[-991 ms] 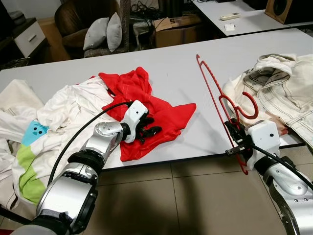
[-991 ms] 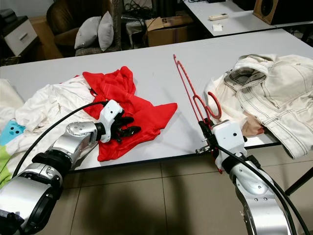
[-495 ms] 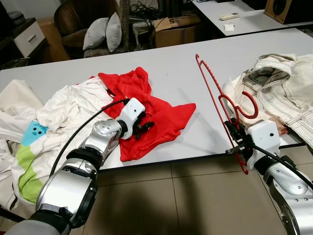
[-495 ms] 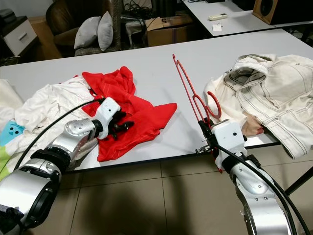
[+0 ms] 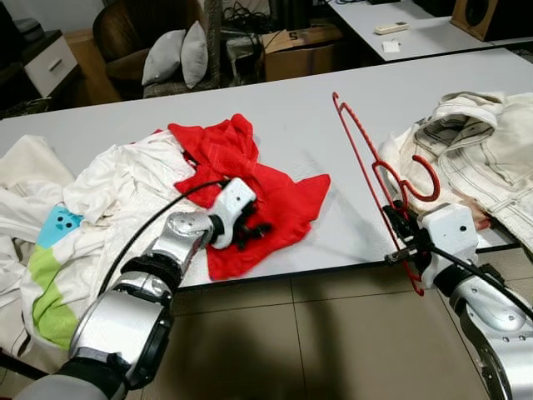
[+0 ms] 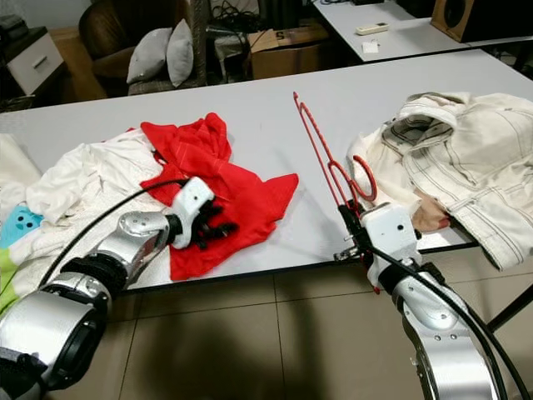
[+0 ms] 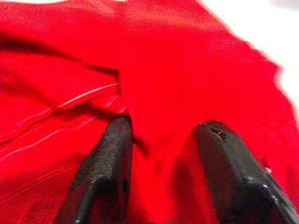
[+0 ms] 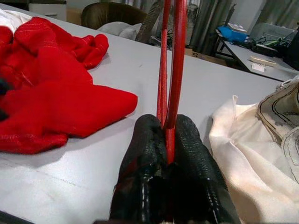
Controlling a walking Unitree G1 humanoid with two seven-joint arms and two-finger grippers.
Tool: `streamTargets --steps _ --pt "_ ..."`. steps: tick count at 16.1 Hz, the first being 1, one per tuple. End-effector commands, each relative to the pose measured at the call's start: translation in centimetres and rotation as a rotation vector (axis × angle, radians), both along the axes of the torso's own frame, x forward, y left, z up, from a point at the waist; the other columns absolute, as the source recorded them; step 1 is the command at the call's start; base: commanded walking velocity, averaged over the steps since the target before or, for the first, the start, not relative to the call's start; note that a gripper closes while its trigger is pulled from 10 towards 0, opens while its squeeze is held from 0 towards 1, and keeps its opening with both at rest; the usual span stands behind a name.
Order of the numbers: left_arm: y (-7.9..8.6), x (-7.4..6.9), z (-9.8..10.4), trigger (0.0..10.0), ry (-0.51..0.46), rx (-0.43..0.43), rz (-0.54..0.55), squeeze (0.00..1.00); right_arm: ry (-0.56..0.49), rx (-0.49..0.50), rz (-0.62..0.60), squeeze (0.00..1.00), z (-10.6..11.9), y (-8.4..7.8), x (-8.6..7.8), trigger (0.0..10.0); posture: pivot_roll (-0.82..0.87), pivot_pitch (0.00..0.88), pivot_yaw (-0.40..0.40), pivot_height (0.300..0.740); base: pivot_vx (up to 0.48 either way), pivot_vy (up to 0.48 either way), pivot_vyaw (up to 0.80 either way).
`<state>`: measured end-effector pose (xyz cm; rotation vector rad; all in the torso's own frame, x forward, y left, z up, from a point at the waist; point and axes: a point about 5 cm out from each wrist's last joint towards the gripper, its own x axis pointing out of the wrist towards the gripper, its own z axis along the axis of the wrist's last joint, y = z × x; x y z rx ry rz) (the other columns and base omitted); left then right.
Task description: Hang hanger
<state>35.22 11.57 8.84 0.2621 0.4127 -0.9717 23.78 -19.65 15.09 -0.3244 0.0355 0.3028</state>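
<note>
A red plastic hanger (image 5: 358,158) stands tilted above the grey table (image 5: 308,108), its hook (image 5: 420,179) in the air, clear of a cream jacket. My right gripper (image 5: 398,242) is shut on the hanger's middle, near the hook, at the table's front edge; the right wrist view has the red bars (image 8: 170,70) pinched between the black fingers (image 8: 145,140). A red garment (image 5: 275,196) lies crumpled at mid-table. My left gripper (image 5: 252,231) sits on the garment's near part, its fingers (image 7: 112,149) apart with red cloth (image 7: 163,107) between them.
A cream jacket (image 5: 475,150) covers the table's right end. White clothes (image 5: 108,183) are heaped at the left and hang over the edge. Behind the table stand a chair with grey cushions (image 5: 171,54) and a cardboard box (image 5: 304,46). Tiled floor lies in front.
My left gripper stayed open over the red garment, then moved down a little, dragging the cloth slightly. The right gripper and hanger stayed put.
</note>
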Motion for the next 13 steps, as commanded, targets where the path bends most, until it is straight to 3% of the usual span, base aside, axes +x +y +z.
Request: streamTargets --steps 1,4,8,13 --pt "0.4 -0.3 -0.1 0.0 0.034 0.007 -0.056 0.00 -0.019 -0.001 0.012 0.00 0.5 0.1 0.2 10.0 -0.16 0.000 0.160 0.740 0.000 0.000 0.00" --pt "1.3 -0.6 -0.4 0.0 0.047 0.085 -0.102 0.00 -0.023 -0.002 0.012 0.00 0.6 0.0 0.4 10.0 -0.16 0.000 0.156 0.740 0.000 0.000 0.00" --pt "1.3 0.3 1.1 0.0 -0.025 0.033 -0.064 0.00 -0.027 -0.002 0.017 0.00 0.6 0.1 0.6 10.0 -0.15 0.000 0.152 0.740 0.000 0.000 0.00" --pt "1.1 0.2 1.2 0.0 -0.022 0.036 -0.102 0.00 -0.026 -0.002 0.017 0.00 0.5 0.2 0.6 10.0 -0.16 0.000 0.161 0.740 0.000 0.000 0.00"
